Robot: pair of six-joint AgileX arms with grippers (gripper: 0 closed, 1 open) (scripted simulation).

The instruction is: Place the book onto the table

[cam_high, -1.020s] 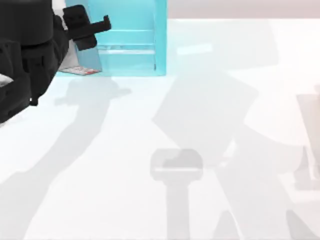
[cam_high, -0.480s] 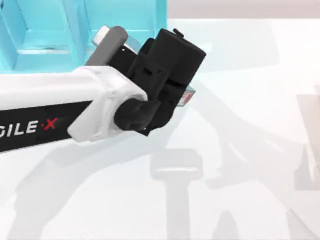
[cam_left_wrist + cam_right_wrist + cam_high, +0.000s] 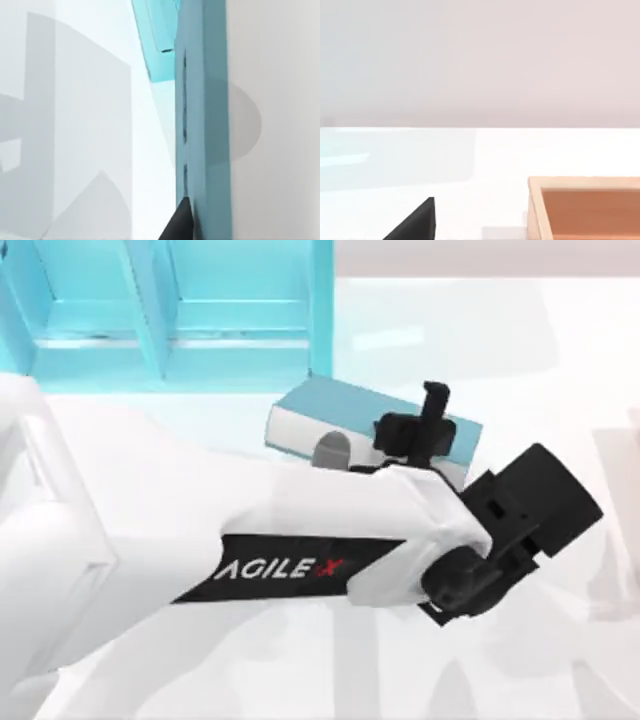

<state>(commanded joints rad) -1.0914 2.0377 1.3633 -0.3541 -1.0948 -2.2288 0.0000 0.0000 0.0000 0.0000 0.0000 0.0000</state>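
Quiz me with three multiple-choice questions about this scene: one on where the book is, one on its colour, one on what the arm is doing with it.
1. Where is the book?
A. just in front of the shelf
B. inside the wooden box
C. at the table's right edge

2. What colour is its cover?
A. red
B. teal-blue
C. black

3. What is the left gripper doing?
A. parked far from the book
B. holding a cup
C. at the book, its jaws shut on it

Answers: 1 A, the top view shows it before the shelf. 2 B, the cover is teal with white page edges. 3 C, a dark finger lies against the cover in the left wrist view.
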